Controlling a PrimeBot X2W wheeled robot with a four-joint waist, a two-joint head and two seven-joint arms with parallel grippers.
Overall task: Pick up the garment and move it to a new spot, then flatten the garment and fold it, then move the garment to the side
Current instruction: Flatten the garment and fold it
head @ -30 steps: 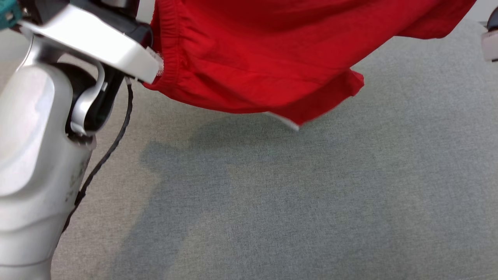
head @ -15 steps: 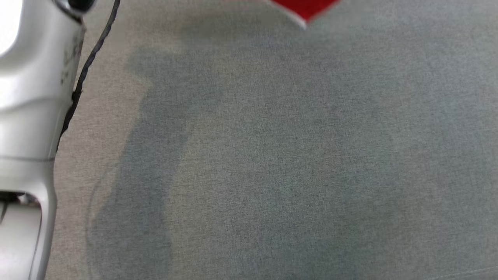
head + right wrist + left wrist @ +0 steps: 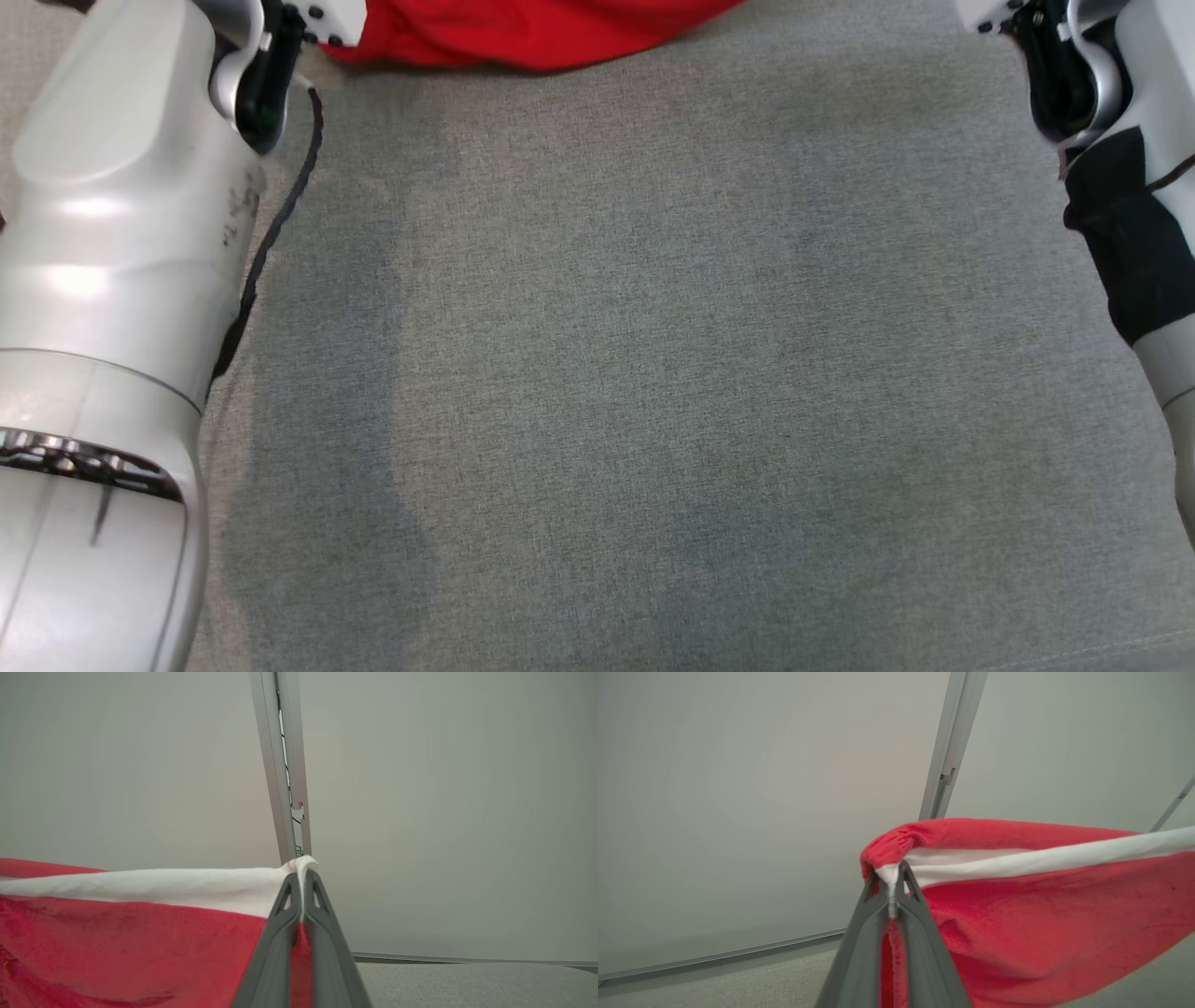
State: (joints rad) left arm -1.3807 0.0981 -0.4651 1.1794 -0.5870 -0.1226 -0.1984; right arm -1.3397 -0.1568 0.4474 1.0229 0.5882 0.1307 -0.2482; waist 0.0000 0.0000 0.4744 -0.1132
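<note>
Garment (image 3: 1041, 914) taut over grey surface (image 3: 653, 373), left claw (image 3: 892, 875) and right claw (image 3: 302, 877) clamping hem ends

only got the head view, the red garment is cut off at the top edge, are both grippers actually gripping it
Observer: Yes for the left. In the left wrist view the left gripper is shut on the garment, pinching one end of its white band.
Operator: and the right one
Observer: The right wrist view shows the right gripper shut on the other end of that band.
Operator: taut or sagging between them
Observer: The band runs fairly straight away from each gripper, and the red cloth hangs below it.
</note>
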